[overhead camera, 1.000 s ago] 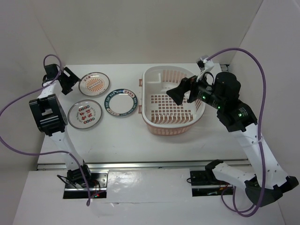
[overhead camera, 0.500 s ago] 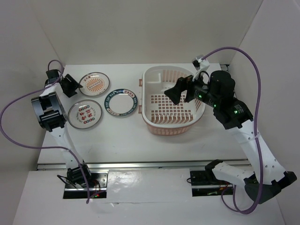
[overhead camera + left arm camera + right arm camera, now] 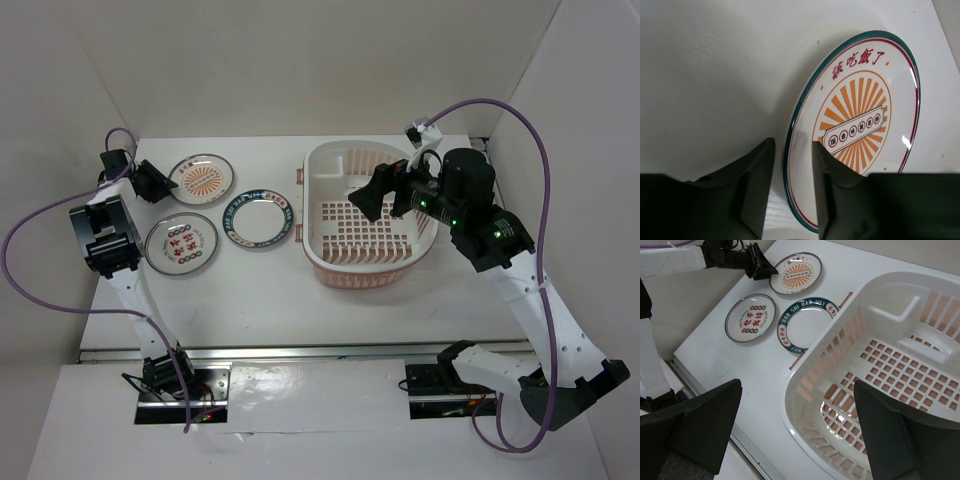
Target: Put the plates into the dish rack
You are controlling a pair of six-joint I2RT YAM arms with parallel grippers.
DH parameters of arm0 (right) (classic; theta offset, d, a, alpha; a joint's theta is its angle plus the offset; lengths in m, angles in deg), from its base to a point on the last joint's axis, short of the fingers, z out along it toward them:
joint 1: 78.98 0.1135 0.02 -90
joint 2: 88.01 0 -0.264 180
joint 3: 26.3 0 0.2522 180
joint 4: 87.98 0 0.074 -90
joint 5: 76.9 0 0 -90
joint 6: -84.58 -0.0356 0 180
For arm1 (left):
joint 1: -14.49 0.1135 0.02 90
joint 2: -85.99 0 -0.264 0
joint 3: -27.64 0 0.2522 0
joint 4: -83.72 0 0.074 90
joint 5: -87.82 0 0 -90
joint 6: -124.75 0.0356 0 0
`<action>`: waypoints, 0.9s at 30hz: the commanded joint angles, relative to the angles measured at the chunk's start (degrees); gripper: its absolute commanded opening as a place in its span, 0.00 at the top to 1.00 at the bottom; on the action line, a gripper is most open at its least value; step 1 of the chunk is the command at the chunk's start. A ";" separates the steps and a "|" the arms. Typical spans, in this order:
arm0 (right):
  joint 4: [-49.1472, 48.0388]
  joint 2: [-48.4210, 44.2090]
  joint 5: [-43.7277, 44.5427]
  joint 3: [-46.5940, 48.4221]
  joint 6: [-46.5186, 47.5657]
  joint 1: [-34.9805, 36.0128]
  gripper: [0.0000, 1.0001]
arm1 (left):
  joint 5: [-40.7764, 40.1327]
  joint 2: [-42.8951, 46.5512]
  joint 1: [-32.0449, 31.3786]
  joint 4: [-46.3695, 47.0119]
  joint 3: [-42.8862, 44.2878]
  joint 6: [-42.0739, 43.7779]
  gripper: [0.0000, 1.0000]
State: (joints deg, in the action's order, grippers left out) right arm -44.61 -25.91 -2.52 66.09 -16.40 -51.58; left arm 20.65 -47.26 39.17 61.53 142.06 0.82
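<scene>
Left jaws straddle the sunburst plate (image 3: 860,125) at its rim.

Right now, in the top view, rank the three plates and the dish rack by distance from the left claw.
1. Sunburst plate, right beside the left claw, far left.
2. Red-character plate, nearer the arm bases.
3. Blue-green rimmed plate, toward the centre.
4. Dish rack, on the right side.

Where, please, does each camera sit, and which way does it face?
Top external: above, behind the bases, looking down on left arm, right arm, plates, dish rack.
Left wrist: on the left arm, past open jaws onto the sunburst plate.
Right wrist: over the dish rack, facing the plates; open jaws below.
Shared: the sunburst plate, all three.
</scene>
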 commanded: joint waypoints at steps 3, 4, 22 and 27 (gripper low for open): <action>-2.97 -0.23 0.32 0.39 0.70 0.46 0.00 | 0.55 -2.01 0.36 1.48 0.24 -0.17 0.55; -3.50 -0.23 0.32 0.38 0.70 0.46 0.00 | 0.55 -2.01 0.36 1.48 0.76 -0.17 0.55; -4.03 0.38 0.32 -0.76 -0.35 0.46 0.00 | 0.63 -5.53 -0.69 -2.30 6.65 -0.70 1.00; -4.64 1.70 1.38 -0.67 -2.02 0.46 0.00 | 7.93 -0.46 -1.22 3.05 5.70 -5.43 1.00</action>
State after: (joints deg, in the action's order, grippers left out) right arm -45.16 -25.01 -2.15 65.41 -17.04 -51.58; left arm 24.97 -50.96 38.54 61.91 147.53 -2.51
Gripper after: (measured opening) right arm 0.999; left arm 0.236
